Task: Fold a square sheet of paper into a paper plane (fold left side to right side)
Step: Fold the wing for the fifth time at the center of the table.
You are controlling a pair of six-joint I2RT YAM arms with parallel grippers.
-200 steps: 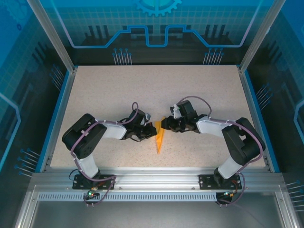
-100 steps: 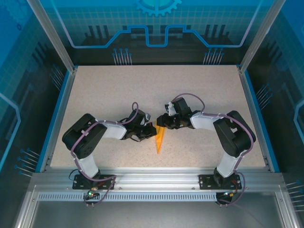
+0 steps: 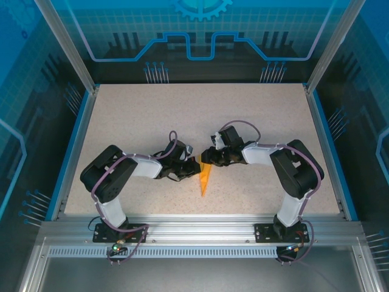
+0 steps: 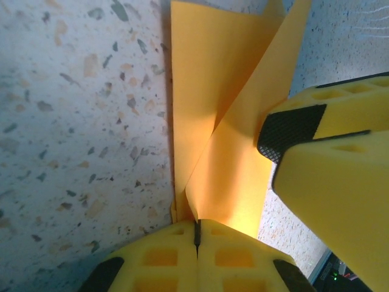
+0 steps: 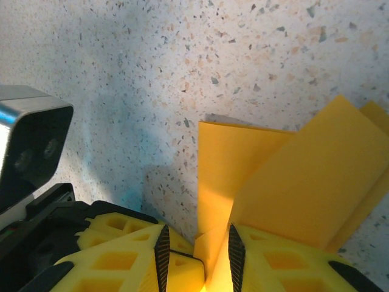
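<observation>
The paper plane (image 3: pixel 205 177) is bright orange paper folded into a narrow dart, its tip pointing at the near edge, lying mid-table between both arms. My left gripper (image 3: pixel 193 165) is at its left edge. In the left wrist view the left gripper (image 4: pixel 197 234) is shut, pinching the edge of a raised flap of the paper plane (image 4: pixel 206 91). My right gripper (image 3: pixel 210 159) is at the wide far end. In the right wrist view the right gripper (image 5: pixel 196 255) has its jaws apart, with a standing flap of the paper plane (image 5: pixel 292 176) rising out of the gap.
The speckled table (image 3: pixel 200 115) is bordered by blue rails (image 3: pixel 74 149) on the left and right. One of the right gripper's yellow fingers (image 4: pixel 331 182) stands close beside the flap. The left wrist's camera housing (image 5: pixel 30 143) sits just left of the right gripper.
The right arm swung its elbow left and its gripper closed in on the wide end of the paper. The left gripper kept its hold and stayed in place.
</observation>
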